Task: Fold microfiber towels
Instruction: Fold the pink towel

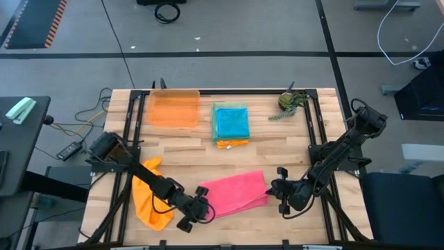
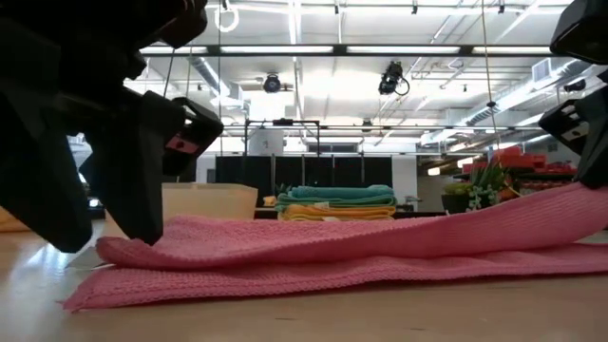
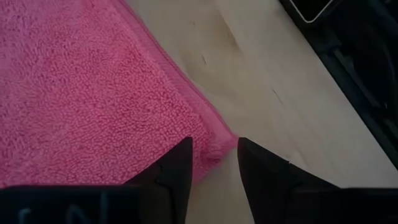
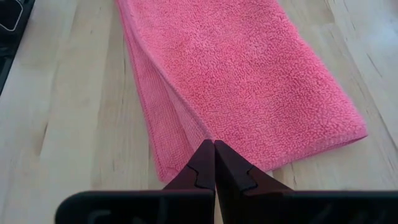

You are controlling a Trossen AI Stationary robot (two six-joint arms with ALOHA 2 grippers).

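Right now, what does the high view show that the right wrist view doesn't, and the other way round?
Only the high view shows the orange towel under the left arm, the left pincer open at the pink towel's near-left corner, the folded stack, the orange tray and a plant. Only the right wrist view shows the right pincer shut on the pink towel's edge, with its folded layers visible. Both show the pink towel on the wooden table.

We count one pink towel (image 1: 234,192), one loose orange towel (image 1: 148,196), one folded stack (image 1: 230,123) at twelve o'clock, one orange tray (image 1: 174,108), one plant (image 1: 288,103), two arms.
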